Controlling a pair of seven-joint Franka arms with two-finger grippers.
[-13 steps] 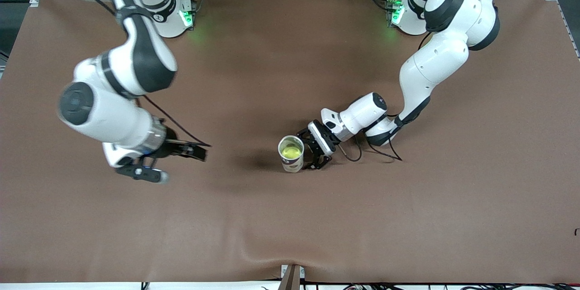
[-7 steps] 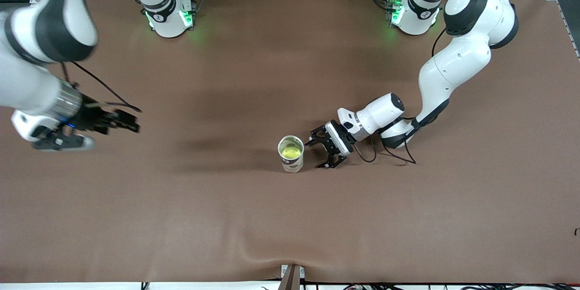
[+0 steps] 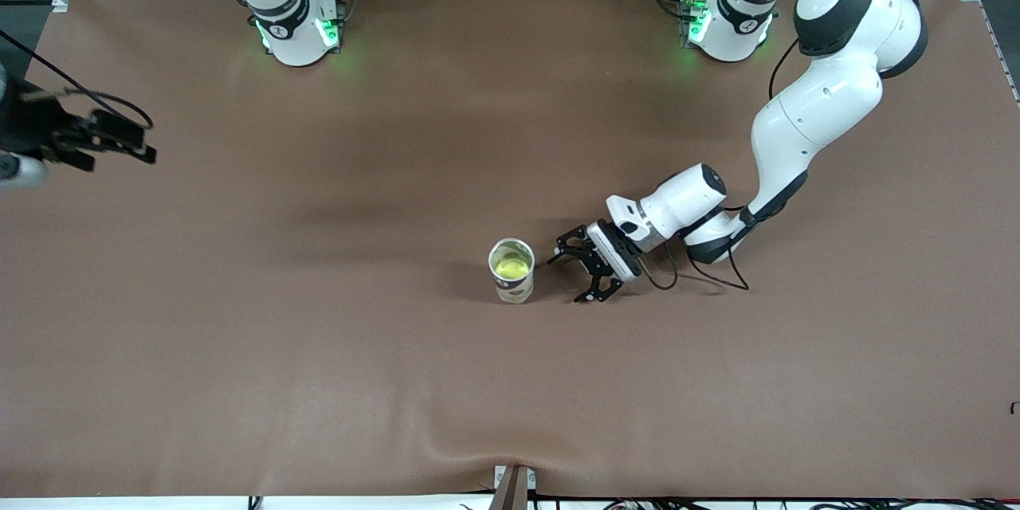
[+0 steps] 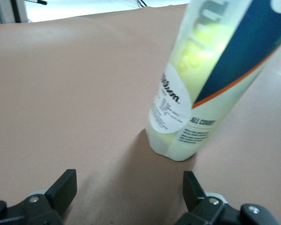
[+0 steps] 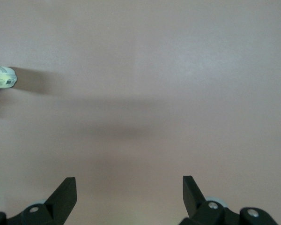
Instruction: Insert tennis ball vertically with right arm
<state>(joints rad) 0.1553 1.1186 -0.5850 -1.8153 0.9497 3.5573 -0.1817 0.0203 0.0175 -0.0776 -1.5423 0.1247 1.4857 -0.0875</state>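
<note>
I count one tennis-ball can on the bench; one yellow ball inside it; two grippers of mine.

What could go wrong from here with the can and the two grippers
The can stands upright, unheld, with the ball inside. The left gripper sits open and low right beside it, so a stray sideways move could tip the tall can over. Its slack cable droops near the table and might snag. The right gripper is open over the table's edge at its arm's end; swinging back in, it could clip the can.
</note>
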